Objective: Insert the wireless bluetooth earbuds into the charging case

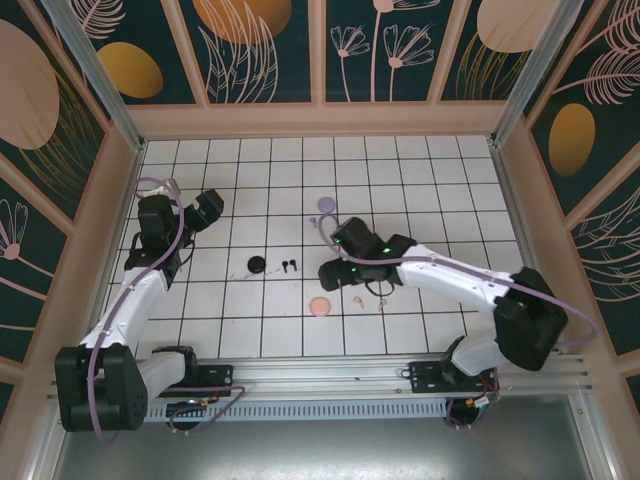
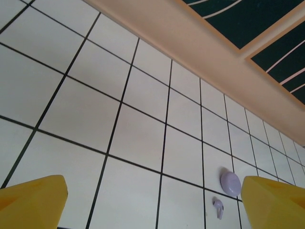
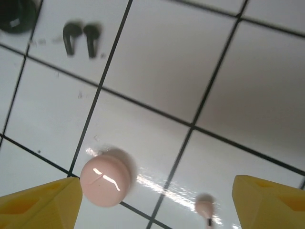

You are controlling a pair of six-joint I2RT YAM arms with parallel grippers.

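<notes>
Right claw (image 3: 157,205), wide and empty, hangs over the bench (image 3: 167,62); pink earbud (image 3: 205,209) lies within its span, off-centre away from the pink case (image 3: 105,179), stem pointing back toward the wrist.

We see the left gripper (image 2: 152,207) with its yellow fingers (image 2: 33,202) spread wide over the white tiled table (image 2: 86,109). Near the right finger lies a round lilac case (image 2: 230,183). Just beside the case lies one lilac earbud (image 2: 218,208).

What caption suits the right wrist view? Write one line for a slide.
Open jaws frame a pink case and a pink earbud, two black earbuds beyond.
</notes>
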